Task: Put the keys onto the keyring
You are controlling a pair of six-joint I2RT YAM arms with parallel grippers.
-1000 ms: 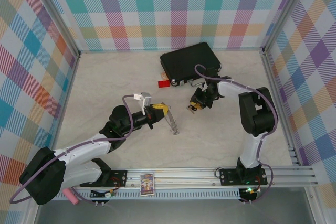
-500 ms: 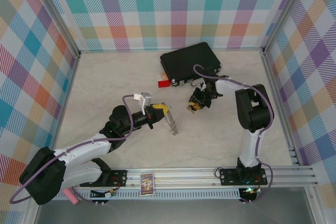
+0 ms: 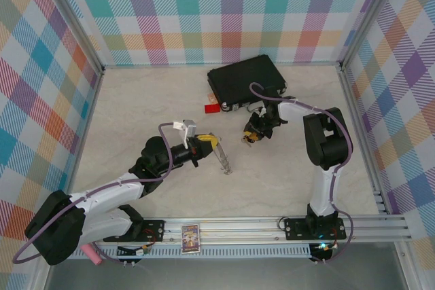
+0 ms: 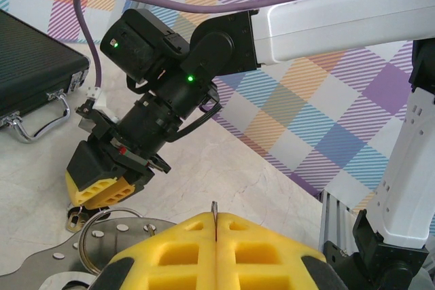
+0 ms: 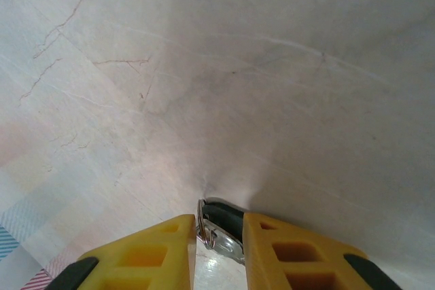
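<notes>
The overhead camera looked straight down, sharing the right gripper [image 3: 253, 136] with the close left wrist view facing it.

The keyring [image 3: 221, 155], a long flat grey metal plate with holes in it, is standing roughly on edge near the middle of the table [image 3: 136, 100], its rim being pinched between the left fingers [image 4: 170, 249]. The keys [image 3: 249, 140] are sitting to its right, apart from it and not threaded on. One key [image 5: 223, 223], with a glossy black head and a small silver loop, is being gripped between the right fingers [image 5: 143, 249], close against the table.
</notes>
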